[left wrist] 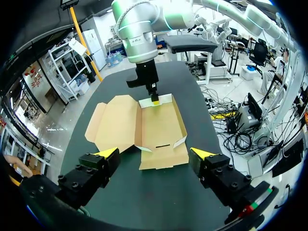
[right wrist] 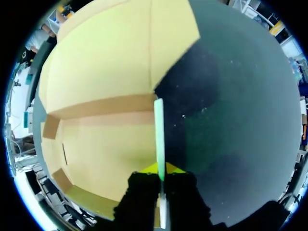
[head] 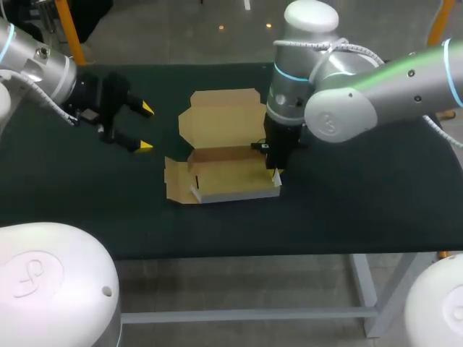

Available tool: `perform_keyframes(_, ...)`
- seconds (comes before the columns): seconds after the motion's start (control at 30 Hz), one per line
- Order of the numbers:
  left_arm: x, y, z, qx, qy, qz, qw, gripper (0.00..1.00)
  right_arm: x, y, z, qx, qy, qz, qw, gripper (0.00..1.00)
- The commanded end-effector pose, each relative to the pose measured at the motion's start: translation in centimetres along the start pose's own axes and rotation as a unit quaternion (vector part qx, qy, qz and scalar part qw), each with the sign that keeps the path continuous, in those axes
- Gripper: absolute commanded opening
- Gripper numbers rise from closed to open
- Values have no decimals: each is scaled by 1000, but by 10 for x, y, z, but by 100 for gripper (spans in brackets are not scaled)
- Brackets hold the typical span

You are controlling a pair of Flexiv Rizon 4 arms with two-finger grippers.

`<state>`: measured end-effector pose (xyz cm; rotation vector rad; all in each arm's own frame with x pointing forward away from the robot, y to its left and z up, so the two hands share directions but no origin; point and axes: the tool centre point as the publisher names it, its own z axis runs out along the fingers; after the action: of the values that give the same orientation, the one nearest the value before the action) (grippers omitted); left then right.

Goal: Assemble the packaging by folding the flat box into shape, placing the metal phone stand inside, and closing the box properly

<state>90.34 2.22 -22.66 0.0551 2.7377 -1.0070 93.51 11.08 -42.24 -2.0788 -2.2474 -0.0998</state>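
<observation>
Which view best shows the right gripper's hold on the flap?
Right wrist view: the flap sits edge-on, pinched between the right gripper's yellow tips. Head view: partly hidden by the arm; left wrist view: small, across the box.

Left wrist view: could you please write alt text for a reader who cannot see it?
A partly folded cardboard box lies open on the dark table, ahead of the open left gripper. At its far side, the right gripper holds a raised flap from above.

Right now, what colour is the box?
The box is tan inside, white on its outer walls; best seen in the left wrist view.
</observation>
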Motion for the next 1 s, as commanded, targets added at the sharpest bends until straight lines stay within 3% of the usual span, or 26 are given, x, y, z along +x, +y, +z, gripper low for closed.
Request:
perform_keyframes(0.03,0,-1,-2,-2,2,0,1000,100,1,0,4,-3,-5,1,1000,0)
perform_keyframes(0.5,0,-1,-2,-2,2,0,1000,100,-2,3,3,9,-105,23,994,0)
perform_keyframes(1.0,0,-1,-2,-2,2,0,1000,100,-13,2,2,8,-157,66,985,0)
